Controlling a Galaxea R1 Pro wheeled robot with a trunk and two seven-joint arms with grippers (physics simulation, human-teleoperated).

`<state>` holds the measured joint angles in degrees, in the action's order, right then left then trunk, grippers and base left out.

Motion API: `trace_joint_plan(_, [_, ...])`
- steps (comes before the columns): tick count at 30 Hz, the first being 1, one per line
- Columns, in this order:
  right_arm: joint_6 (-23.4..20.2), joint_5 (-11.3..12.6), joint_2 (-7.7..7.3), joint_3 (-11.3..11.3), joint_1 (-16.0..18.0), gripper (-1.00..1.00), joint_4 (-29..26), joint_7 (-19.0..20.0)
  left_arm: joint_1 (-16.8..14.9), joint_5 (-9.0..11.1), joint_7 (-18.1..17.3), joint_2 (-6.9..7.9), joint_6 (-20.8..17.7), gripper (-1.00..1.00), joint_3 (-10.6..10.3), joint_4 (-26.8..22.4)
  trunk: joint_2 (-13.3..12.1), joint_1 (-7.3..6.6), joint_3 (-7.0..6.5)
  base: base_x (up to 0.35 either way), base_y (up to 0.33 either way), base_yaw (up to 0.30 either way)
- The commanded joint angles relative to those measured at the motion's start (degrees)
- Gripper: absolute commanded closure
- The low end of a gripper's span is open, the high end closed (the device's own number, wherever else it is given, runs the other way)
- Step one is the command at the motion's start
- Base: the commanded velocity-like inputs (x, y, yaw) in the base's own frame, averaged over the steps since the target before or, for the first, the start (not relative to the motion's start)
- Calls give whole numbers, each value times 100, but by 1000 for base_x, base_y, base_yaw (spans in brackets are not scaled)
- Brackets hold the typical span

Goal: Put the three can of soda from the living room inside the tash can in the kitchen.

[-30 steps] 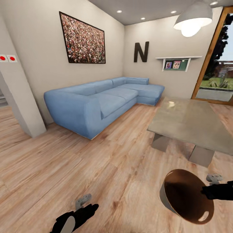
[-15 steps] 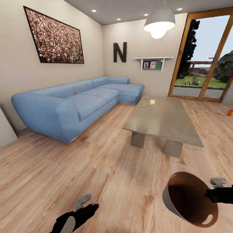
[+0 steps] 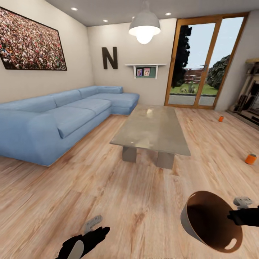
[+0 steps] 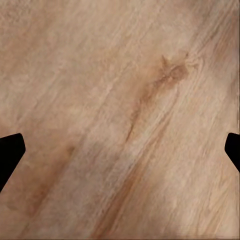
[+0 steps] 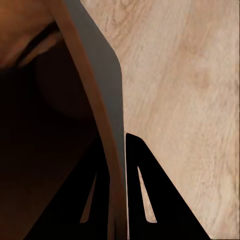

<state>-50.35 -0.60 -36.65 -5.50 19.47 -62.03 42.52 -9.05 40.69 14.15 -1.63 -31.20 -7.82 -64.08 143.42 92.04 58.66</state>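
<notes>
While your right gripper (image 5: 117, 175) pinched the trash can (image 3: 208, 219) by its rim wall, fingers closed on it, your left gripper (image 4: 120, 150) hung wide open over the wood floor (image 3: 108, 187). Two soda cans (image 3: 251, 158) lay right of the coffee table (image 3: 151, 126), well apart.

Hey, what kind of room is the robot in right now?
Most likely a living room: a blue corner sofa along the wall, a low coffee table on the wood plank floor, and a glass patio door onto a garden.
</notes>
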Motion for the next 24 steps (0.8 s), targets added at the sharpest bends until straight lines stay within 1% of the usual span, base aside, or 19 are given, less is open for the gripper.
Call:
trace_joint_plan(1, [-36,104,0,-2,4,100,-2,28,0,0,0,0,0,-100,0,0,0,0,-1,0,-301,-295])
trace_joint_plan(5, [-36,102,0,0,1,100,0,28,0,0,0,3,0,-100,0,0,0,0,-1,0,-301,-295])
trace_joint_plan(7, [-40,55,0,1,-2,100,19,30,0,0,0,3,0,-100,0,0,0,0,-1,0,-301,-295])
trace_joint_plan(9, [-41,-27,0,-1,1,100,98,29,0,-2,0,4,0,-100,0,2,0,0,-1,0,-301,-295])
trace_joint_plan(11, [5,-175,0,2,7,100,349,21,0,-5,0,4,0,-100,0,5,0,0,-1,0,-301,-295])
trace_joint_plan(12, [525,-508,-3,1,15,100,792,23,0,-7,0,5,0,-100,0,8,0,0,-1,0,-301,-295])
trace_joint_plan(15, [863,-646,-3,-1,25,100,967,19,-2,-8,0,5,1,-100,0,9,0,0,-1,0,-301,-295])
trace_joint_plan(20, [993,-700,-25,-44,52,100,1035,16,-6,-8,0,5,0,-100,0,9,0,0,-1,0,-301,-295])
trace_joint_plan(24, [1019,-712,-32,-257,62,100,1048,19,-6,-9,0,5,0,-100,0,9,0,0,-1,0,-301,-295])
